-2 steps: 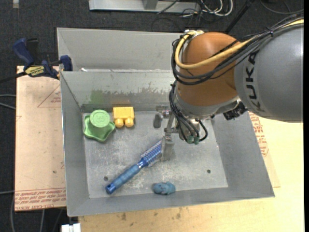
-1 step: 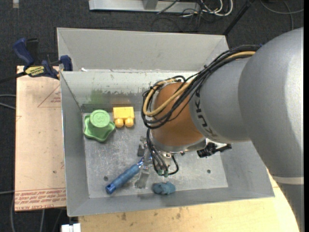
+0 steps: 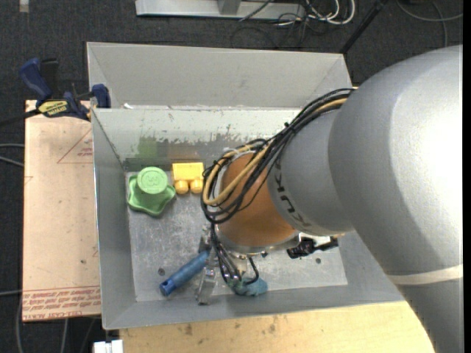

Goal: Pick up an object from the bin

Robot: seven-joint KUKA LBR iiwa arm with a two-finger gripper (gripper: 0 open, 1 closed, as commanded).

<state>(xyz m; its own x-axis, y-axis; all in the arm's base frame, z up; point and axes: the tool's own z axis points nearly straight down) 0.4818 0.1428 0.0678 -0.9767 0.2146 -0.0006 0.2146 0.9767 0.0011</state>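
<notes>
Dark carpet (image 3: pixel 66 28) surrounds the grey metal bin (image 3: pixel 221 76), which takes up the middle of the frame. From the right side the big grey arm (image 3: pixel 397 175) reaches into the bin. Its orange wrist cover (image 3: pixel 254 215) and a bundle of black and yellow cables (image 3: pixel 239 171) hide a large part of the bin floor.

The tool (image 3: pixel 208 276) is low over the lower middle of the bin floor, close to the near wall. If it is wide or narrow, I cannot tell, because the wrist and the cables stand in front of it.

Two things lie right at the tool. A blue stick (image 3: pixel 182 275) lies slanted, with its lower end toward the lower left of the bin and its upper end just beside the tool. A small teal piece (image 3: pixel 252 287) lies just to the right of the tool, partly under black cable loops. I cannot tell if the tool touches either of them.

Well apart from the tool, in the upper left of the bin floor, a green lobed cap (image 3: pixel 151 191) sits flat. A yellow block (image 3: pixel 188 175) with two round knobs lies just to the right of it, near the back wall.
</notes>
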